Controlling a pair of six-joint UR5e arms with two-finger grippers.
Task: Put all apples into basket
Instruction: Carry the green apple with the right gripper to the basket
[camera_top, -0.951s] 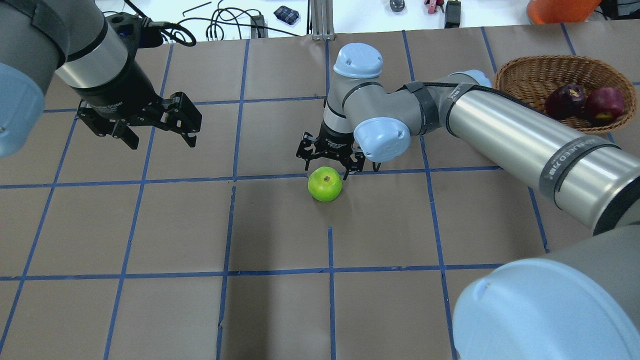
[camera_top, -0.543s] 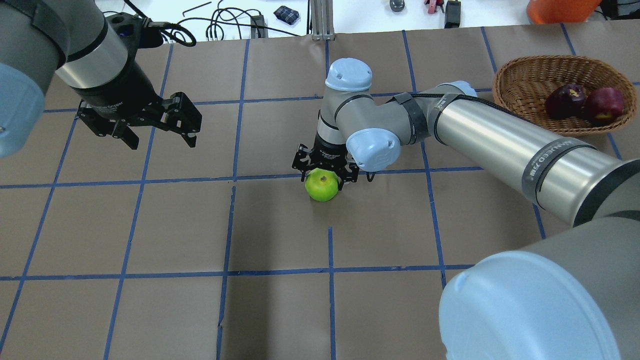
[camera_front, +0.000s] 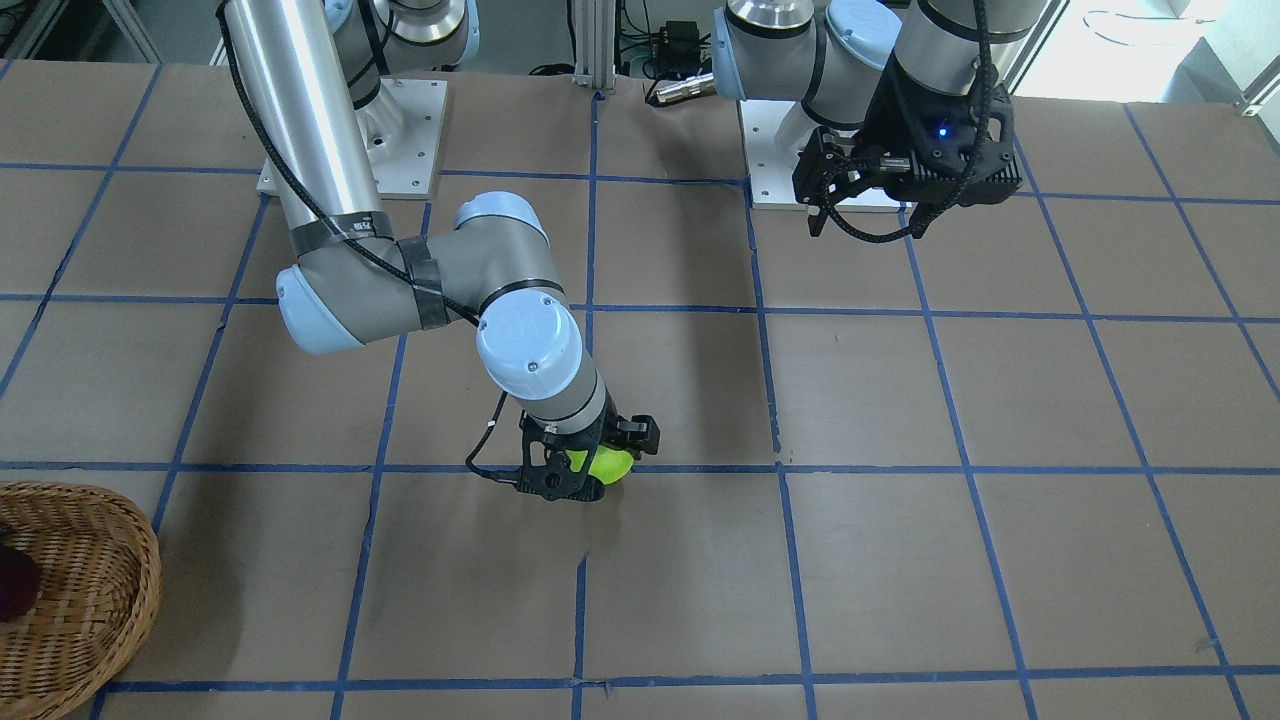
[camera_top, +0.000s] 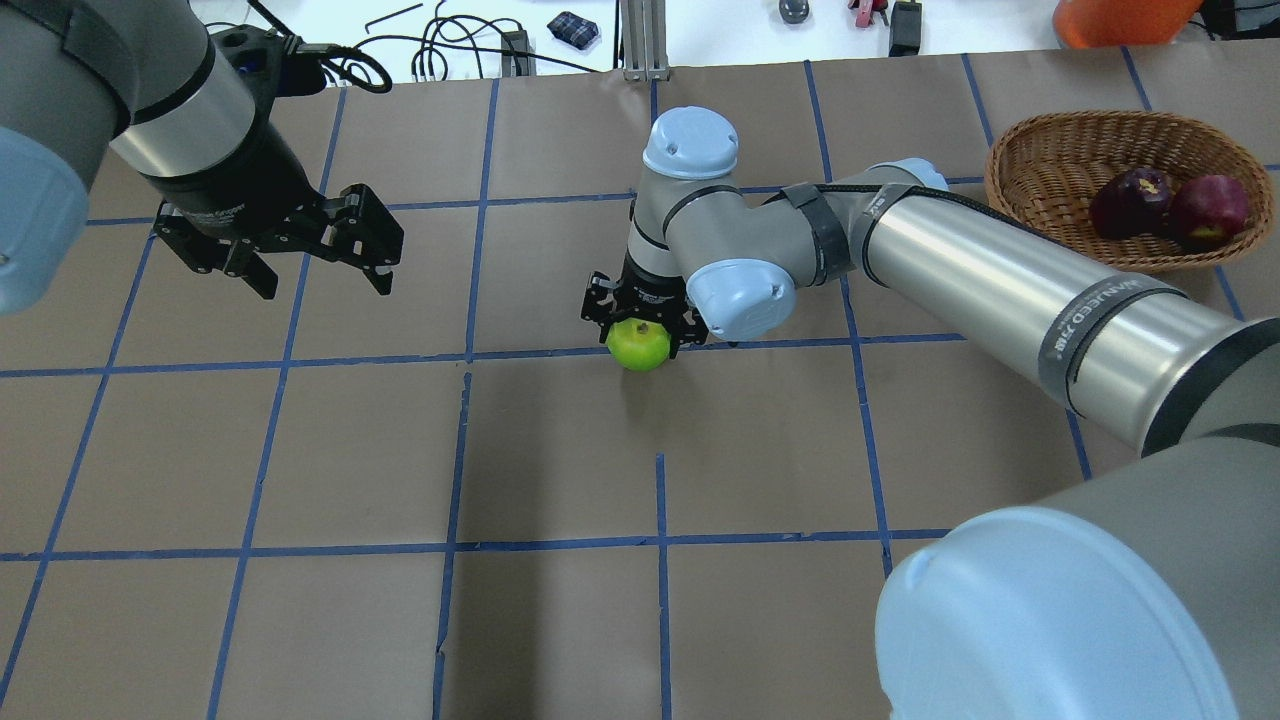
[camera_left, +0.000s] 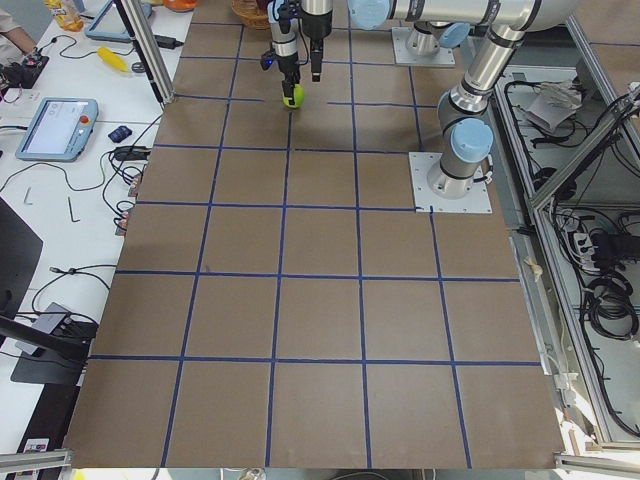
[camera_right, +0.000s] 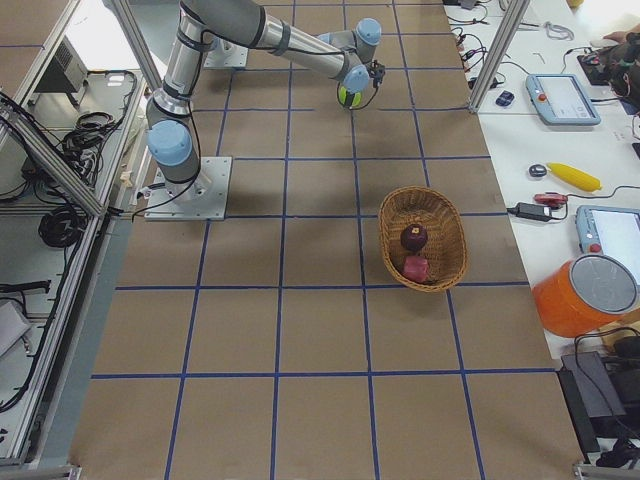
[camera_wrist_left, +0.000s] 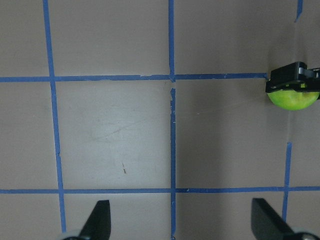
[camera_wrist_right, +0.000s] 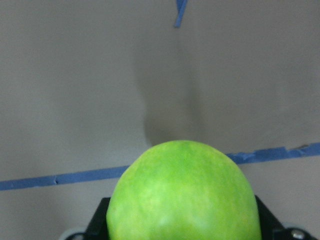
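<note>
1. The right pincer (camera_top: 640, 328) is clamped on the green apple (camera_top: 640, 350), one finger on each side. In the right wrist view the black pads (camera_wrist_right: 99, 220) sit against the fruit's flanks.
2. The green apple is about mid-counter (camera_top: 560, 450), over a blue tape line (camera_top: 400, 355) and just beside a crossing of the grid. I cannot tell whether it rests on the paper or hangs just above it.
3. The left pincer (camera_top: 325, 282) hovers over the far left part of the counter, spread wide and holding nothing, well apart from the green apple. In its own wrist view the fingertips (camera_wrist_left: 100, 215) stand far apart at the lower edge, with brown paper and tape grid between them.
4. The basket (camera_top: 1040, 150) stands at the far right. Its far rim is near the counter's far edge, where the brown paper meets a white bench (camera_top: 720, 35) strewn with cables (camera_top: 440, 45).
5. Inside the basket, the purple apple (camera_top: 1130, 200) and the red apple (camera_top: 1210, 210) lie touching each other, toward its right side.
6. A stretch of bare brown paper lies between the green apple and the basket. The right arm's forearm (camera_top: 1000, 270) spans above it, and in the overhead view it passes just beside the basket's near-left rim.
7. On the near side of the green apple, paper and tape grid run on toward the near edge.
</note>
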